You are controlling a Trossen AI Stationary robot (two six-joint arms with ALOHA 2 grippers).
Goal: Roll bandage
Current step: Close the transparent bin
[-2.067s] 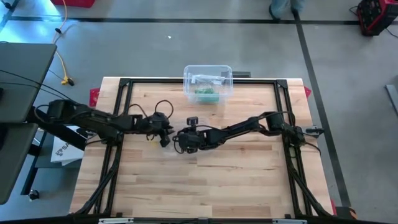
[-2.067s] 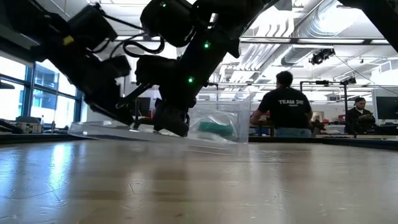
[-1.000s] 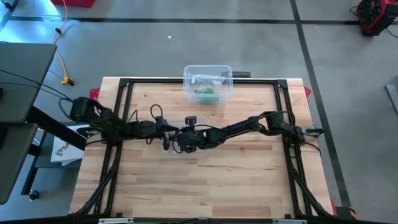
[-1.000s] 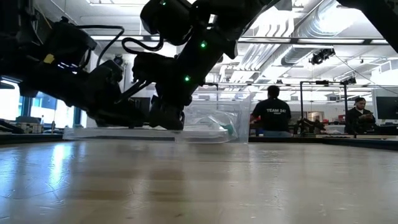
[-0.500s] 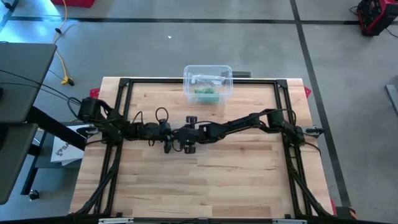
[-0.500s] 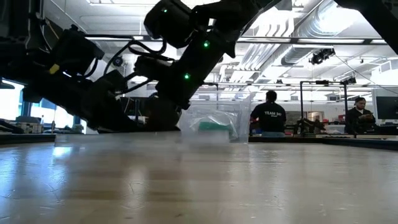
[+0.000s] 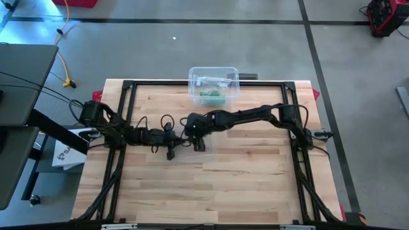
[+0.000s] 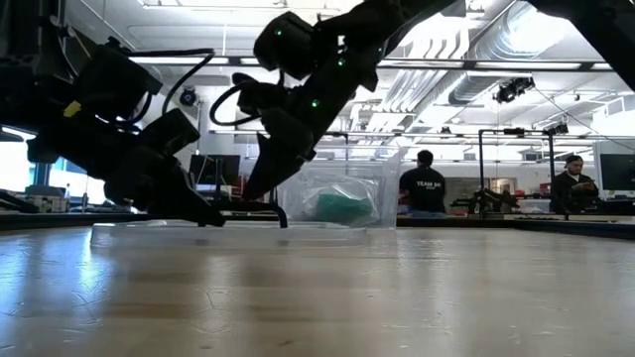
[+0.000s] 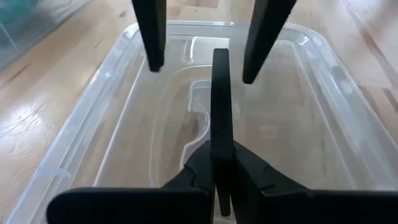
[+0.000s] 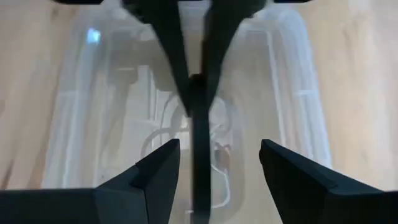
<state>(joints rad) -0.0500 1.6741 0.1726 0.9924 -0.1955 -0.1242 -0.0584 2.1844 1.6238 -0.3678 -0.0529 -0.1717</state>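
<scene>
Dark jointed arms, looped black cables

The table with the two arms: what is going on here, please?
Both arms reach over a clear plastic lid that lies flat in the middle of the table. The left gripper, fingers shut, points down into the lid. The right gripper hangs just above it with fingers open. A clear box with something green inside stands at the far edge. Neither gripper holds a bandage.

Lid (image 7: 192, 152) mid-table — bin (image 7: 213, 85) behind
</scene>
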